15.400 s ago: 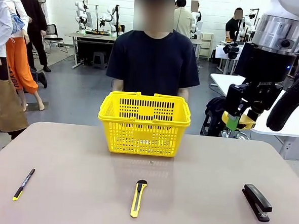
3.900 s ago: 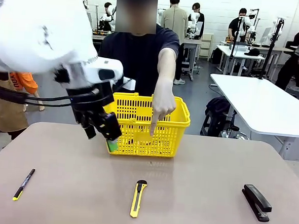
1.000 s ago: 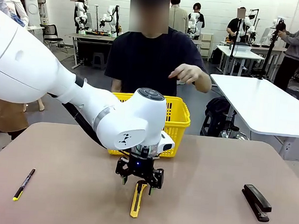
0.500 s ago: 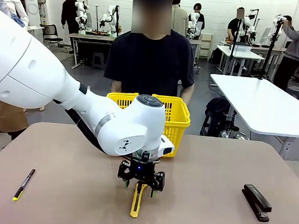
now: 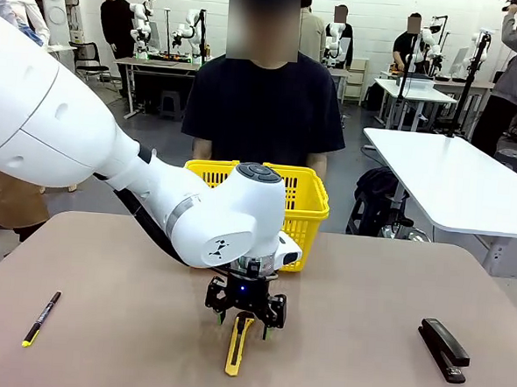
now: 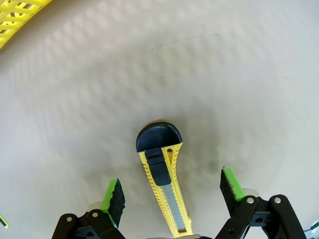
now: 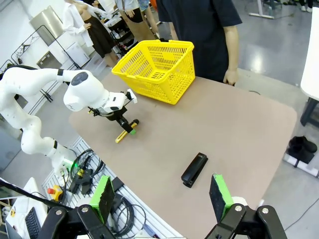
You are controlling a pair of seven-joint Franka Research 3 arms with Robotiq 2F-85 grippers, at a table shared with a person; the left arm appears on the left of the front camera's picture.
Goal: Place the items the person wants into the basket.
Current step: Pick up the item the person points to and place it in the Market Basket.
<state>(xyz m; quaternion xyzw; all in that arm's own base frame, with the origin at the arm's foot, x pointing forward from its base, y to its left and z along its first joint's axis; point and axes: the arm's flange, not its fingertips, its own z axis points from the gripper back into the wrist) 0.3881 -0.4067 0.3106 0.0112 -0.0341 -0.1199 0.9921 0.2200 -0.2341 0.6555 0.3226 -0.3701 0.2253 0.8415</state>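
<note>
The yellow-and-black utility knife point(image 5: 233, 359) lies flat on the table in front of the yellow basket point(image 5: 303, 205). My left gripper point(image 5: 243, 326) points down over the knife's black end. In the left wrist view the left gripper point(image 6: 172, 191) is open, and its green pads point(image 6: 113, 195) straddle the knife point(image 6: 160, 174) without touching it. My right gripper point(image 7: 161, 194) hangs open and empty high above the table. The person point(image 5: 263, 97) stands behind the basket with both arms down. The tape measure is out of view.
A thin black pen with a yellow tip point(image 5: 40, 318) lies at the table's left. A black stapler point(image 5: 444, 350) lies at the right. The brown table point(image 5: 367, 288) has bare room between them. The left arm's white wrist point(image 5: 231, 214) partly covers the basket's front.
The person's raised hand has dropped back to their side. My left gripper has come well down over the knife, still open.
</note>
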